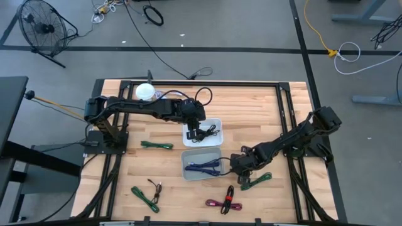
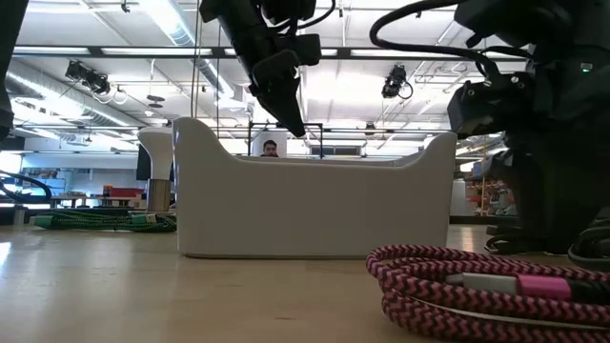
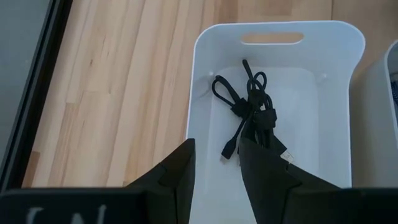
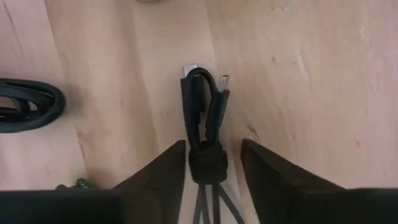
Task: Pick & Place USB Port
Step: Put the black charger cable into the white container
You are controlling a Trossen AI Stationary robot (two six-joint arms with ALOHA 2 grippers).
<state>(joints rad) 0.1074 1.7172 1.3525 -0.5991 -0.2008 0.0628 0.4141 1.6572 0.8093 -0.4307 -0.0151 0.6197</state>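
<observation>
Right now the right gripper (image 4: pixel 211 171) is down at the table just beside the near bin (image 1: pixel 202 162), its fingers standing open astride a bundled black cable (image 4: pixel 204 124) that lies flat on the wood. This looks like the pick step: the fingers bracket the cable's strap, but nothing is clamped yet. The next move, as I judge it, calls for closing squarely on the strapped middle so the loops do not splay, then lifting clear of the bin wall before carrying the bundle over. A pinch off the strap could let one strand slip out.

The cable is a short black coil, folded into a tight loop and bound by a dark band, with a silver USB plug showing at each side of the loop's far end. It rests on bare wood; a black coil (image 4: pixel 28 106) lies well apart to one side.

Meanwhile the left gripper (image 3: pixel 214 171) hovers above the far bin (image 3: pixel 277 31), fingers parted and empty, with a black cable (image 3: pixel 249 109) lying loose on that bin's floor. The near bin already holds a blue cable (image 1: pixel 202 166). Green cables (image 1: pixel 157 145) and a pink one (image 1: pixel 225 202) remain scattered on the table (image 1: pixel 251 107).
</observation>
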